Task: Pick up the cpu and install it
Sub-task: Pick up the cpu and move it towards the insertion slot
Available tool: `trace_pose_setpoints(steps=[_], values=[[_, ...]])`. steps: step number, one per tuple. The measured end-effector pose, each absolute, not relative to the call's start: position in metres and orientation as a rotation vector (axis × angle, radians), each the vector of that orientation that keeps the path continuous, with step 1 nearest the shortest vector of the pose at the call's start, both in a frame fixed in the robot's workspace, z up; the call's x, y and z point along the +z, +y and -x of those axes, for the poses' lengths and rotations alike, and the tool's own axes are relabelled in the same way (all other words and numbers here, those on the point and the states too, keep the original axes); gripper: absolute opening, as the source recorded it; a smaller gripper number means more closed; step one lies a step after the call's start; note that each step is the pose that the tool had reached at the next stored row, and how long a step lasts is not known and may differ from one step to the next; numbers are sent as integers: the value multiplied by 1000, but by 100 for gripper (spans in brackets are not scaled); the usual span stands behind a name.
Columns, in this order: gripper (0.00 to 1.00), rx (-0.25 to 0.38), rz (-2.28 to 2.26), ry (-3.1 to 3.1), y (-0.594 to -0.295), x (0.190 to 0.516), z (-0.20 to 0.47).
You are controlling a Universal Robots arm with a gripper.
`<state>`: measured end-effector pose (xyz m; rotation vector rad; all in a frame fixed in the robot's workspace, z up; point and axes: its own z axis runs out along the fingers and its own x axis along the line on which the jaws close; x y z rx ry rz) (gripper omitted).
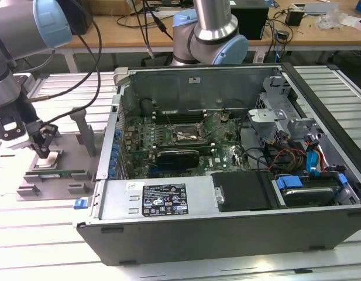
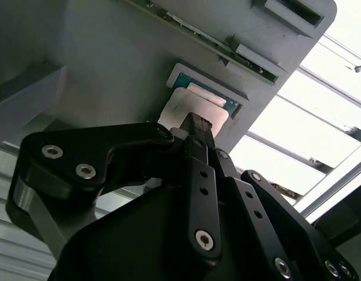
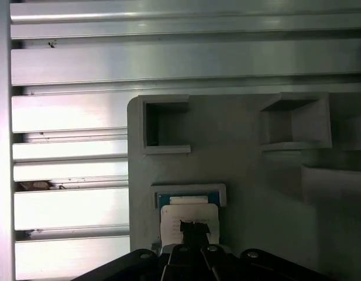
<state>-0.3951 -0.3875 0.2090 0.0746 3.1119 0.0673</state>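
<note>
The cpu (image 3: 189, 218) top is dull silvery metal, its tray (image 3: 244, 170) matt grey plastic, the counter (image 3: 69, 111) shiny ribbed metal, the end effector (image 2: 195, 124) matt black.

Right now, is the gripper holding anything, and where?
Cannot tell: the gripper is at the top plate of the flat silver-grey square cpu, seated in its grey tray.

Slatted metal table (image 1: 40, 234), wooden bench (image 1: 312, 32) behind

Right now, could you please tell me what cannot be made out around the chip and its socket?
1. Chip: in both wrist views the gripper hides its near edge, so contact cannot be judged.
2. Chip in the exterior view: too small, and partly behind the gripper.
3. Socket: too small in the exterior view to tell whether it is empty.
</note>
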Motion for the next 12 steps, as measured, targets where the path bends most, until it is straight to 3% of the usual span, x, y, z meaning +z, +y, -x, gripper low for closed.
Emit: trace_pose_setpoints(steps=[5,7,11,12], values=[[11,67,-74,3112,-388,209,395],[17,67,-74,3112,-388,209,395],[42,67,-74,3112,-388,209,395],[42,67,-74,3112,-388,209,395]])
